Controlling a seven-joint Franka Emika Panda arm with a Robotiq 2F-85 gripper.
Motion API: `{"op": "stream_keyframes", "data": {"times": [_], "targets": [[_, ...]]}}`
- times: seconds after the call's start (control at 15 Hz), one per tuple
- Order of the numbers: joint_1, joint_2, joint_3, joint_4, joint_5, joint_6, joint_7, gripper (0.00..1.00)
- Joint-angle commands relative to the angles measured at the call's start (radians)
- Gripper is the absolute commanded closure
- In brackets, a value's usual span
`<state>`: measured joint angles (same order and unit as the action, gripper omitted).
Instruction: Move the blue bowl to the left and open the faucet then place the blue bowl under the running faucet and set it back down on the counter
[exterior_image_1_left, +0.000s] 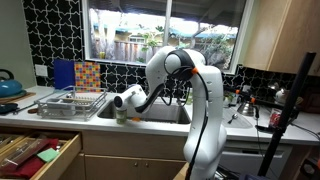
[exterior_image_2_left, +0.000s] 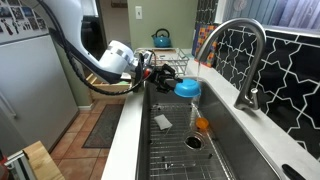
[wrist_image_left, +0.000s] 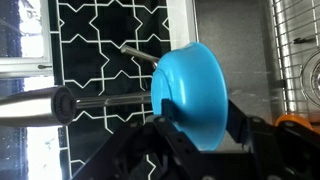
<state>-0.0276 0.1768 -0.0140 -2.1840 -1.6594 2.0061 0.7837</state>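
My gripper (wrist_image_left: 170, 130) is shut on the rim of the blue bowl (wrist_image_left: 195, 85) and holds it in the air over the steel sink (exterior_image_2_left: 215, 150). In an exterior view the bowl (exterior_image_2_left: 187, 88) hangs just below and in front of the spout of the dark-grey faucet (exterior_image_2_left: 245, 60), with my gripper (exterior_image_2_left: 160, 75) beside it. In the wrist view the faucet (wrist_image_left: 100, 100) lies across the frame behind the bowl. I see no water stream. In an exterior view my gripper (exterior_image_1_left: 128, 100) is over the sink and the bowl is hidden. The pale counter (exterior_image_2_left: 125, 140) runs alongside the sink.
A metal dish rack (exterior_image_1_left: 70, 100) stands next to the sink, with a blue-green kettle (exterior_image_1_left: 8, 85) and a flat blue panel (exterior_image_1_left: 63, 72) beyond it. An orange item (exterior_image_2_left: 202, 125) lies in the sink. A wooden drawer (exterior_image_1_left: 35, 155) is open below the counter.
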Motion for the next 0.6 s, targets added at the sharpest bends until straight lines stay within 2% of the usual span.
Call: {"op": "stream_keyframes", "data": {"times": [0.0, 0.53], "targets": [[-0.004, -0.001, 0.001, -0.005, -0.011, -0.012, 0.003, 0.72], [-0.007, -0.005, -0.001, -0.01, 0.002, -0.026, 0.007, 0.72]]}}
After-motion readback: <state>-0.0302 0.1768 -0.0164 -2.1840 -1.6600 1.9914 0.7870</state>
